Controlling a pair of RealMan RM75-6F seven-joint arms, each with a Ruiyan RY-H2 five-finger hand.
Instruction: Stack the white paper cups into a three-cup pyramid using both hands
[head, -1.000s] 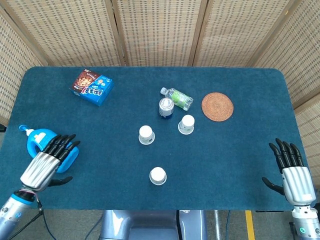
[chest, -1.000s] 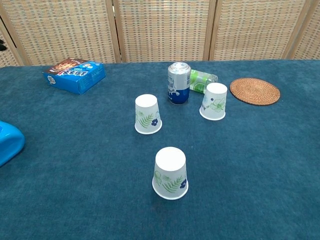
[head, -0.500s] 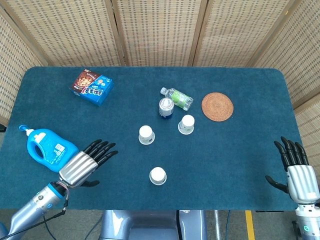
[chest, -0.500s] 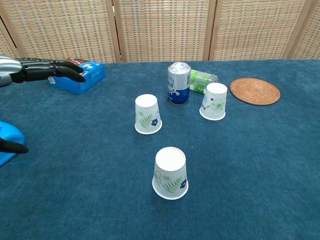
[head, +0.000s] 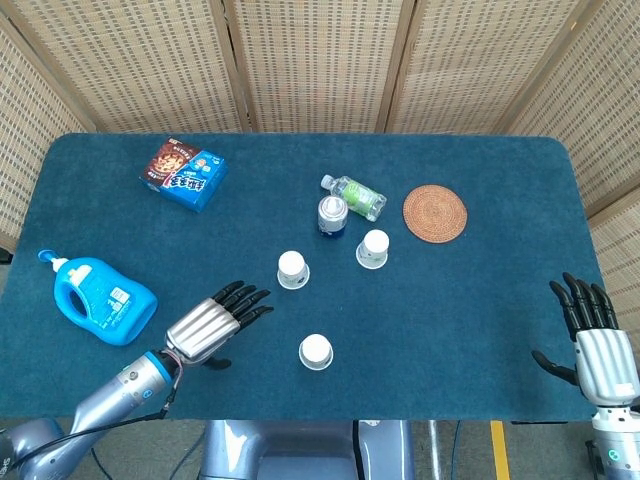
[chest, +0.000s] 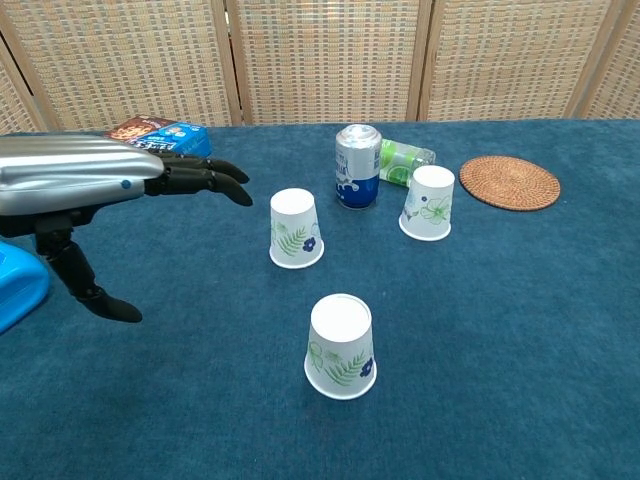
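Three white paper cups with leaf prints stand upside down on the blue table. One cup (head: 316, 351) (chest: 341, 345) is nearest the front edge, a second (head: 292, 269) (chest: 295, 228) sits left of centre, and a third (head: 373, 249) (chest: 428, 202) stands by the can. My left hand (head: 212, 322) (chest: 95, 190) hovers open, fingers stretched toward the cups, just left of the front and left cups and touching neither. At the front right corner my right hand (head: 590, 340) is open and holds nothing.
A blue-and-silver can (head: 332, 214) (chest: 357, 166) and a lying green bottle (head: 355, 196) (chest: 405, 161) sit behind the cups. A woven coaster (head: 435, 213) (chest: 510, 182) lies right. A snack box (head: 183, 173) (chest: 150, 150) is back left, a blue detergent jug (head: 97, 299) at the left edge.
My left hand has swept right from the detergent jug toward the cups, staying open. The right hand has barely shifted. The cups have not moved.
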